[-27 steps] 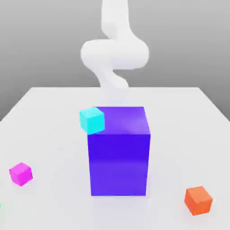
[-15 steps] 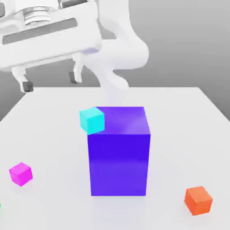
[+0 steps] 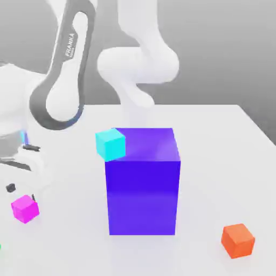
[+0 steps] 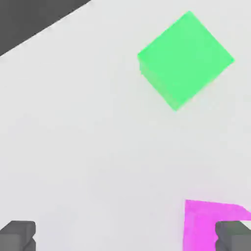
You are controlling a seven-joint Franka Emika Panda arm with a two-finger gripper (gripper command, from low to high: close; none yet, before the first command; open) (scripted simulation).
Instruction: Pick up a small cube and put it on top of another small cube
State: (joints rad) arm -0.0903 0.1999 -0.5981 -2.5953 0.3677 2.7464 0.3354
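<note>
My claw (image 3: 22, 192) is wide open w/ nothing in it, at the exterior view's left; pink cube (image 3: 25, 209) is on the table (image 3: 210, 178) just below, off-centre toward one finger, so I'd shift sideways b4 dropping.

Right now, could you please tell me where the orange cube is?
In the exterior view, the orange cube sits on the white table, toward the view's right, nearer the camera than the big blue-violet block.
</note>
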